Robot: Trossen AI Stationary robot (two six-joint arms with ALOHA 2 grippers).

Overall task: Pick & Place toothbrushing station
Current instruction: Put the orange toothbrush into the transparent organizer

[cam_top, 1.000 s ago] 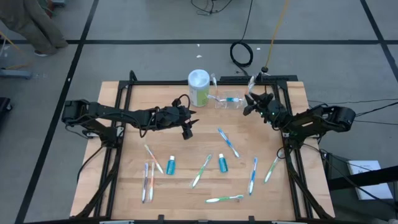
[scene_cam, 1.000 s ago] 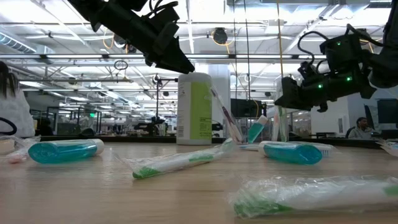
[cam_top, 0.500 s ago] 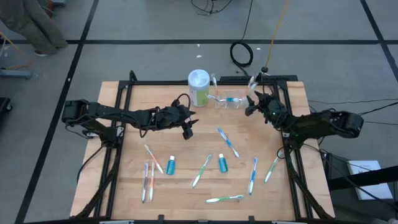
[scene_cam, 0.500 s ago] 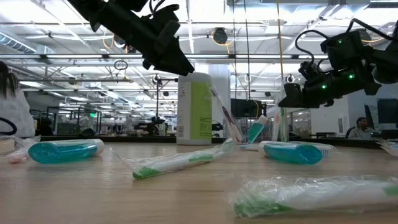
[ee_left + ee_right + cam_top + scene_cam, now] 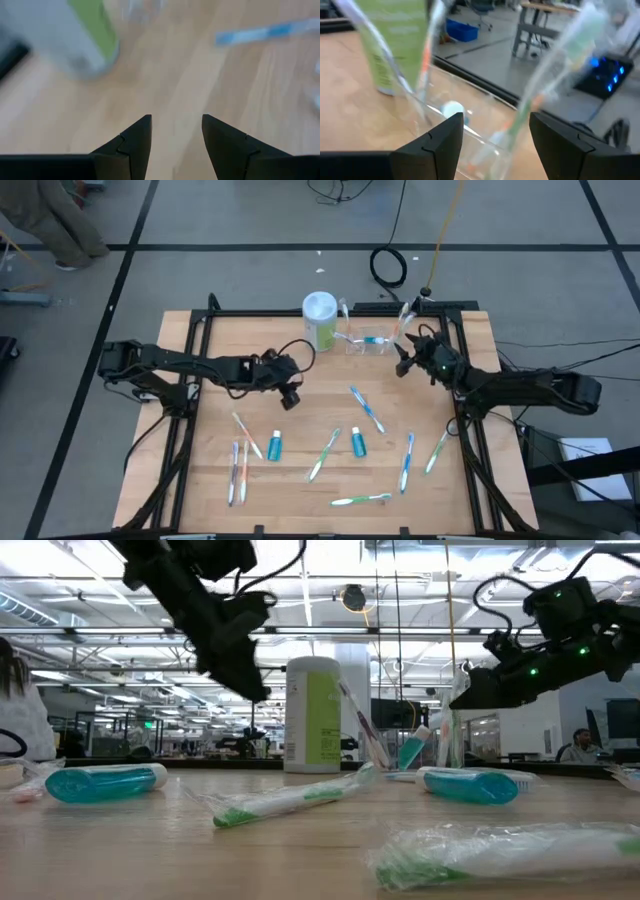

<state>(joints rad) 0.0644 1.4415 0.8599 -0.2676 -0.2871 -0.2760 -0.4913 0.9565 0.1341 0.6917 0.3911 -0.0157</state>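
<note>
Toothbrushing station point(image 5: 368, 342): worktop point(image 5: 200, 480) 12 o'clock edge. Right hand point(image 5: 401, 358) beside it, wide, empty. Left hand point(image 5: 291, 396) centre, wide, empty.

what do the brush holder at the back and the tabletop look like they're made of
Holder: seems clear, colourless, glossy plastic; in the right wrist view the wood and the brush stems show straight through its walls. Glass can't be ruled out by look alone.

Tabletop: looks like pale wood or a wood-look laminate, smooth with a light sheen; faint grain lines show in the high view.
</note>
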